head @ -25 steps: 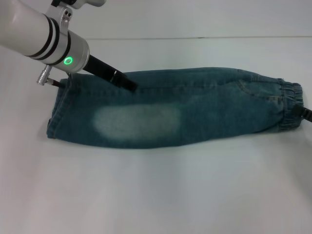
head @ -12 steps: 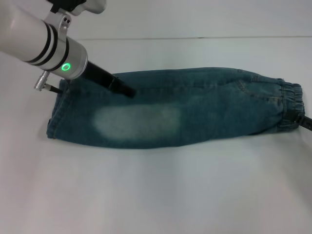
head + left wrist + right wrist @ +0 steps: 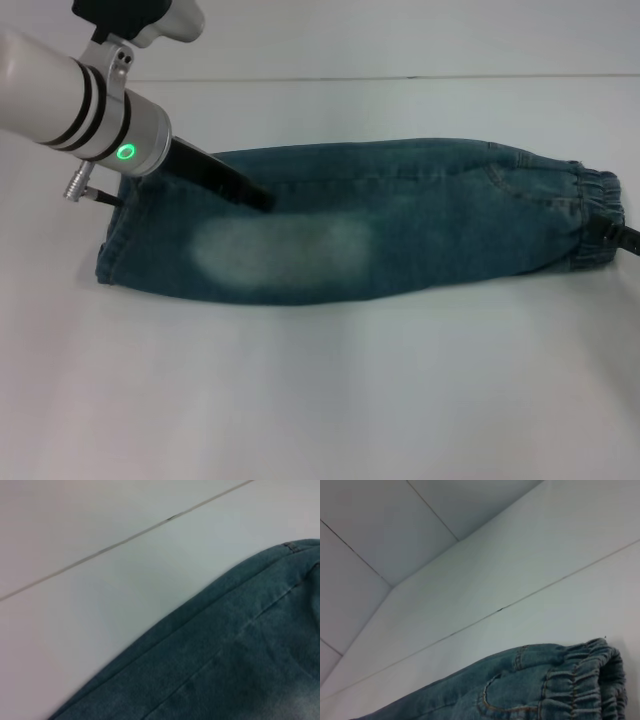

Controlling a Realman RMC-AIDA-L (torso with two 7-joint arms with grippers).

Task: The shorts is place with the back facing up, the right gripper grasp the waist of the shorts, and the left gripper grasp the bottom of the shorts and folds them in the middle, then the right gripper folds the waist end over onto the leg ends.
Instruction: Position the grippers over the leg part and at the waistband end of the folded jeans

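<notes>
The blue denim shorts (image 3: 420,230) lie folded lengthwise on the white table (image 3: 320,400). Their elastic waist (image 3: 597,215) is at the right and the leg ends (image 3: 115,250) at the left. A pale faded patch (image 3: 280,250) shows on the upper layer. My left gripper (image 3: 250,194) reaches in from the upper left, its dark tip over the cloth near the leg end. Only a dark sliver of my right gripper (image 3: 632,240) shows at the right edge, beside the waist. The left wrist view shows a denim edge (image 3: 240,665). The right wrist view shows the gathered waistband (image 3: 580,685).
The white table stretches wide in front of the shorts. A thin seam line (image 3: 400,76) runs across the table behind them. White wall panels (image 3: 395,530) rise beyond the table's far edge.
My left arm has drawn back to the left, and its dark tip has slid a little nearer along the cloth. The shorts and the right gripper have stayed put.
</notes>
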